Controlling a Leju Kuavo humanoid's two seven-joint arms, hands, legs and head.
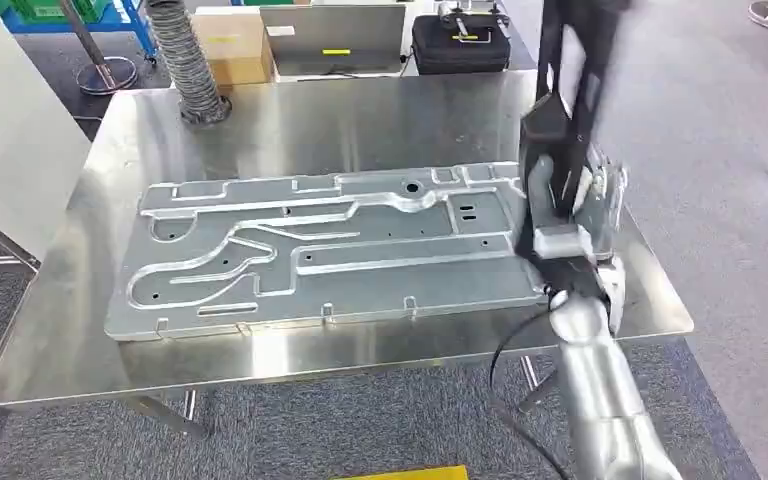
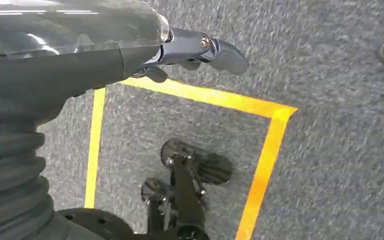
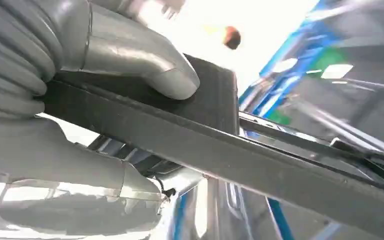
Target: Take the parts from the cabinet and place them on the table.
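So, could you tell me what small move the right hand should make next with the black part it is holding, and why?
Probably lower the black part onto the large stamped metal panel. The right hand grips it upright above the table's right side, over the panel's end, so setting it straight down would likely land it on the panel.

1. The stamped metal panel (image 1: 330, 250) lies flat on the worktop (image 1: 380, 120).
2. The right hand (image 1: 565, 215) is over the panel's right end and holds a long black part (image 1: 572, 70) upright.
3. A ribbed hose (image 1: 185, 60) stands at the worktop's far left corner.
4. A cardboard box (image 1: 235, 45) and a black case (image 1: 460, 42) lie behind the worktop.
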